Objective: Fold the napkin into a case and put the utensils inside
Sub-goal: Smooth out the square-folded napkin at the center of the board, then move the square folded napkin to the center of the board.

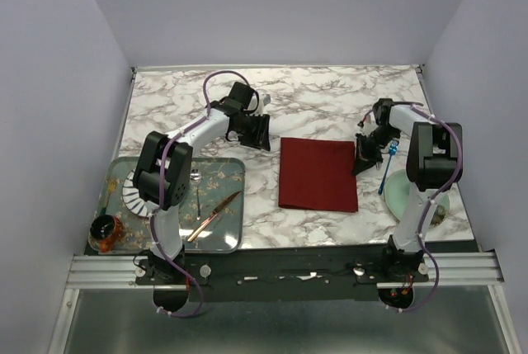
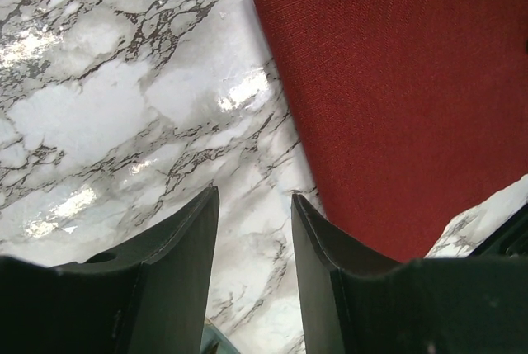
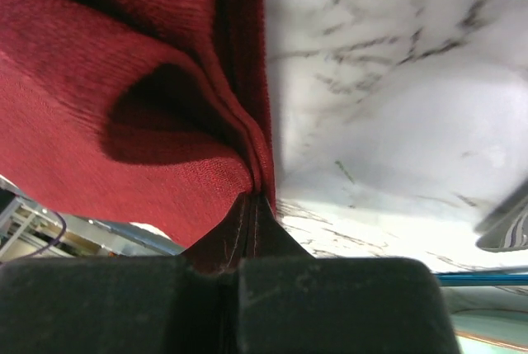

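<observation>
Right gripper (image 3: 239, 265) — pinched on napkin (image 3: 99, 106) edge | left gripper (image 2: 254, 197) — jaws parted, empty, above table (image 2: 99, 106)

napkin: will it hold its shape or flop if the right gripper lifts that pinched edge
Probably floppy: the napkin bulges and creases where the right gripper pinches its layers. Likely light, as that small pinch raises a fold. On the glossy marble table it may slide when pulled.

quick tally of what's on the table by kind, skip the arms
napkin: 1
utensils: 4 (copper knife, spoon, blue-handled fork, gold-coloured utensil)
plates: 2 (striped plate, pale green plate)
tray: 1
jar: 1
total: 9
</observation>
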### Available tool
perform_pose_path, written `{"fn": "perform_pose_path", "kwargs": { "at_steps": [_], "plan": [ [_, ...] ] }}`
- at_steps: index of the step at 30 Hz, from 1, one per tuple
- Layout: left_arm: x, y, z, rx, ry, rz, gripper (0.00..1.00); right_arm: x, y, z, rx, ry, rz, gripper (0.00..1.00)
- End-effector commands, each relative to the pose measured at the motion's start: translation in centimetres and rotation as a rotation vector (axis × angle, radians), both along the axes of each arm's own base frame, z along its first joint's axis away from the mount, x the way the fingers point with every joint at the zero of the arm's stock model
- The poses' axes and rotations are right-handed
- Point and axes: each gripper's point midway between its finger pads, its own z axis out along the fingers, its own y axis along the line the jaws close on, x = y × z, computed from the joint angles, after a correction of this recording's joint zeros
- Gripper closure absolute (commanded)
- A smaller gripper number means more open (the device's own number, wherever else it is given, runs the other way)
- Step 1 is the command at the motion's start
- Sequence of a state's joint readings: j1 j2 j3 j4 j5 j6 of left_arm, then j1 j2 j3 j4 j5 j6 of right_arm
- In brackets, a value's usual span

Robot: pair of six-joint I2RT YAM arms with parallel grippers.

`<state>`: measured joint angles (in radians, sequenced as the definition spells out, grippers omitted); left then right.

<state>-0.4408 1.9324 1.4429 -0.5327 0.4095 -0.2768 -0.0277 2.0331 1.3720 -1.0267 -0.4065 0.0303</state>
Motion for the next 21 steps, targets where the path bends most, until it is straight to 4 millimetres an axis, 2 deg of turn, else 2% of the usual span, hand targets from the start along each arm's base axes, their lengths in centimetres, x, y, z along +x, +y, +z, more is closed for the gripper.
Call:
{"fn": "perform_pose_path", "kwargs": {
  "at_steps": [1,6,9,12,13,14,17,18,19,21],
  "plan": [
    [-1.2,-0.6,1.4,-0.044,0.005,-0.053,0.49,1.3,-0.4,-1.0,-0.029,-0.005,-0.027,0.99],
    [-2.1,-1.4,1.9,-0.052,-0.006,-0.175,0.49,0.5,1.2,-1.1,0.024,0.006,0.002,0.99],
    [-4.3,-2.7,1.5,-0.041,0.012,-0.302,0.49,-0.3,1.6,-0.3,0.049,0.011,0.022,0.99],
    [-6.7,-4.3,1.0,-0.031,0.037,-0.416,0.5,-0.3,1.0,1.8,0.058,-0.025,0.061,0.88],
    [-7.3,-4.6,0.8,-0.023,0.03,-0.459,0.5,0.0,1.0,2.7,0.082,-0.061,0.084,0.85],
    [-7.9,-5.2,0.5,-0.025,0.034,-0.503,0.5,0.6,0.7,4.3,0.088,-0.103,0.095,0.74],
    [-10.3,-6.1,-1.2,0.036,0.062,-0.614,0.5,1.6,0.5,6.6,0.138,-0.184,0.156,0.63],
    [-10.8,-6.2,-1.7,0.042,0.077,-0.634,0.51,2.7,0.4,7.7,0.138,-0.238,0.174,0.57],
    [-11.7,-6.1,-2.3,0.063,0.107,-0.66,0.52,3.2,0.4,8.1,0.138,-0.269,0.2,0.55],
    [-11.7,-5.7,-4.0,0.111,0.139,-0.674,0.55,5.5,0.1,9.0,0.12,-0.328,0.208,0.55]
  ]
}}
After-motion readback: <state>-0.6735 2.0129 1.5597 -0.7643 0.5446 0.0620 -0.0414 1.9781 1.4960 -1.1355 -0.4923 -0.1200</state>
